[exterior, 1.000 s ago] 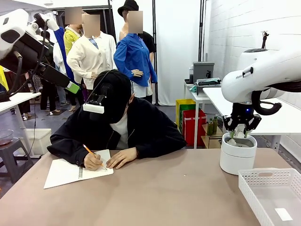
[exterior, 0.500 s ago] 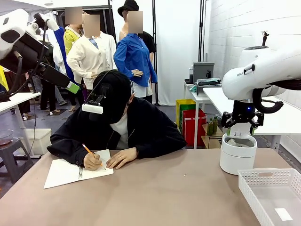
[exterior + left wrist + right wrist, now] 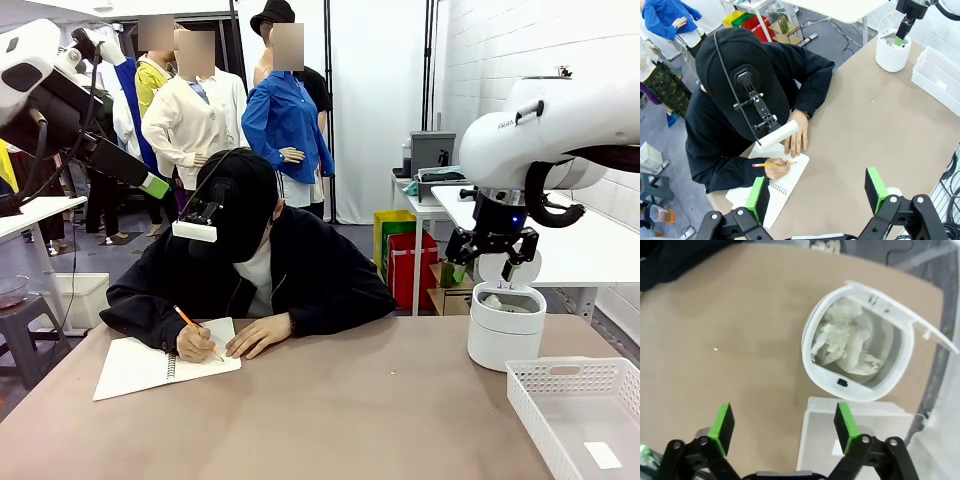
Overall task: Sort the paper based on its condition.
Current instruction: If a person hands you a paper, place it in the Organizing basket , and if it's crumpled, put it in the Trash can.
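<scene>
Right gripper (image 3: 486, 264) wide open, empty, above round white plastic bin (image 3: 506, 337) at desk's right edge; careless swing could topple it.

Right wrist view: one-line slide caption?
Open right gripper above a round white plastic bin of crumpled white paper, beside a white slotted basket on the brown table.

1. A bin (image 3: 506, 338) is set at the table's (image 3: 350, 420) far right; crumpled paper (image 3: 847, 342) lies in it;
2. A tray (image 3: 580, 415) sits before the bin;
3. A notebook (image 3: 160, 365) lies at the left.
</scene>
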`<action>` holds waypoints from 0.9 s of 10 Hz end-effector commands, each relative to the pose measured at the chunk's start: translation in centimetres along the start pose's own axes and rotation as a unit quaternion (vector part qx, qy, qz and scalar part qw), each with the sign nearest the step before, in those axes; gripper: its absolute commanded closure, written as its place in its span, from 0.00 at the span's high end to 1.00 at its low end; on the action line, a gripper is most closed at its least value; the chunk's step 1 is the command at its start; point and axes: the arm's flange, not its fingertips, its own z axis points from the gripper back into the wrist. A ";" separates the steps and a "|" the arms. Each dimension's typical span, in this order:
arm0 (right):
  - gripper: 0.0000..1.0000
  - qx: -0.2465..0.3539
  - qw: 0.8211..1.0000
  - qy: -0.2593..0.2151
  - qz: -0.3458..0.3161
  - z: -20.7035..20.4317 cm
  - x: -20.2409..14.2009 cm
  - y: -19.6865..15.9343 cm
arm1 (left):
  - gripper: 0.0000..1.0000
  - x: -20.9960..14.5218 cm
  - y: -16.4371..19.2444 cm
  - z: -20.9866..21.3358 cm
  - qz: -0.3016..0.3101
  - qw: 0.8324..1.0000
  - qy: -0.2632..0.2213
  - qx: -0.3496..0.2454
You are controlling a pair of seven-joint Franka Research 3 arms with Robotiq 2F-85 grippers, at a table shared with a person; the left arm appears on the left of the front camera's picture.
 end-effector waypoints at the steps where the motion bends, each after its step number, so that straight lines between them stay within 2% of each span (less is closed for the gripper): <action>1: 1.00 -0.024 0.999 0.000 -0.040 -1.3 1.1 -1.9 | 1.00 -0.1 0.2 0.0 0.002 1.000 -0.003 -0.002; 9: 1.00 -0.024 0.999 0.000 -0.040 -1.3 1.1 -1.9 | 1.00 -0.1 0.2 0.0 0.002 1.000 -0.003 -0.002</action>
